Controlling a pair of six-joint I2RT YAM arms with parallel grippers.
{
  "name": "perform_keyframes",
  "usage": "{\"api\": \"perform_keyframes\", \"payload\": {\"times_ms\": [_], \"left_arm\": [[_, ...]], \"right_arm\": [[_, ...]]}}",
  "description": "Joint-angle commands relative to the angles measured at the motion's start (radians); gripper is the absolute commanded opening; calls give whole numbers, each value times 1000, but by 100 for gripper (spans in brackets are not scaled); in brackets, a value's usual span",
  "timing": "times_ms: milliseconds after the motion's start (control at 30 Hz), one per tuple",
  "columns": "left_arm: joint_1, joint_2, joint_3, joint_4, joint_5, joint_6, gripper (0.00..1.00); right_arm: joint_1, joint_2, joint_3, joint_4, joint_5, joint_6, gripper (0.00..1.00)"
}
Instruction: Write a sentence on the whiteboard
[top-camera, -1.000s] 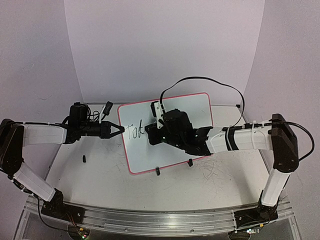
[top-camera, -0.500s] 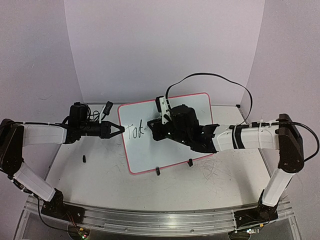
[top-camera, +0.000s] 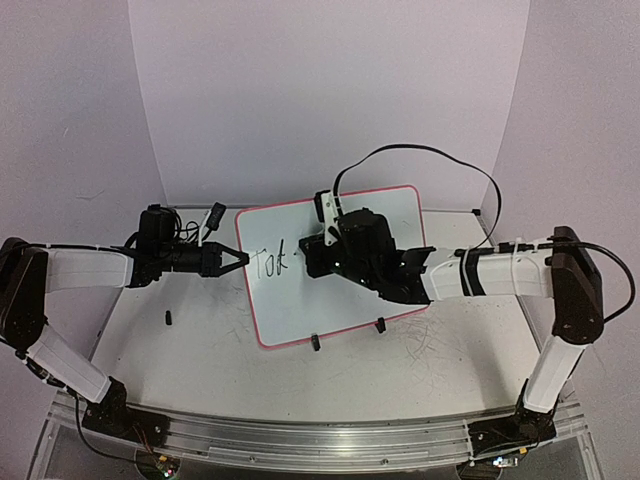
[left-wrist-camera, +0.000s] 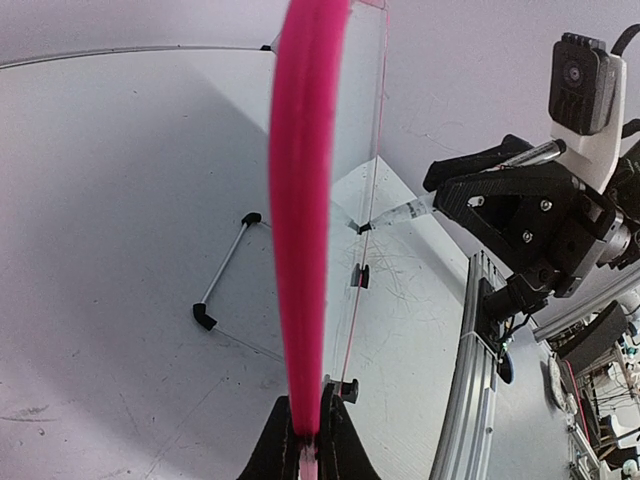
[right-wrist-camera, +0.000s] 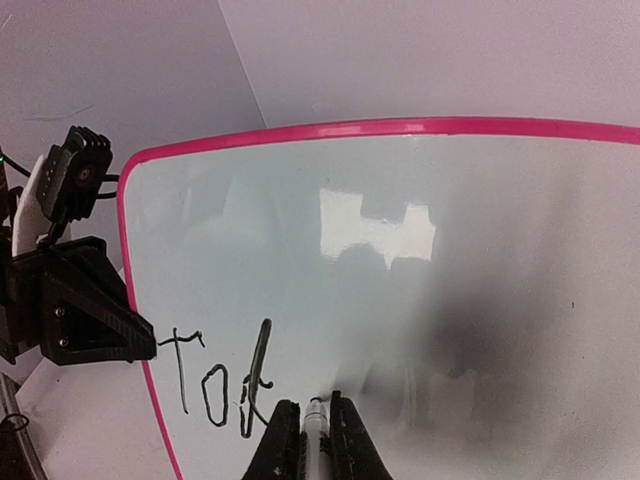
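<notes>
The whiteboard (top-camera: 400, 225) stands tilted on the table, white with a pink rim (left-wrist-camera: 305, 200). My left gripper (top-camera: 240, 257) is shut on the rim at the board's left edge; in the left wrist view my left gripper (left-wrist-camera: 308, 432) pinches the pink rim between both fingers. Black letters starting "To" of the sentence (right-wrist-camera: 215, 385) sit at the board's left, also seen from above as the sentence (top-camera: 270, 262). My right gripper (right-wrist-camera: 316, 418) is shut on a white marker (right-wrist-camera: 318, 425), its tip at the board just right of the letters. My right gripper (top-camera: 312, 262) hovers over the board's middle.
Two black clip feet (top-camera: 315, 342) hold the board's near edge. A small black piece (top-camera: 168, 319) lies on the table at the left. A black cable (top-camera: 420, 155) loops above the right arm. Grey scribble marks (top-camera: 430, 345) cover the table at the right. The metal rail (top-camera: 320, 440) runs along the front.
My right gripper with the marker has shifted a little to the right along the board and the right arm drew back a little. The left gripper has not moved.
</notes>
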Motion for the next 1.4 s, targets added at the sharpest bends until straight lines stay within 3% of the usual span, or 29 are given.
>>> {"api": "perform_keyframes", "payload": {"times_ms": [0, 800, 1367], "left_arm": [[4, 6, 37, -31, -51, 22, 0], [5, 4, 38, -39, -57, 28, 0], [6, 2, 41, -47, -55, 30, 0]], "right_arm": [[-3, 34, 62, 24, 31, -16, 0], [23, 30, -7, 5, -22, 19, 0], [-8, -12, -10, -2, 54, 9, 0]]}}
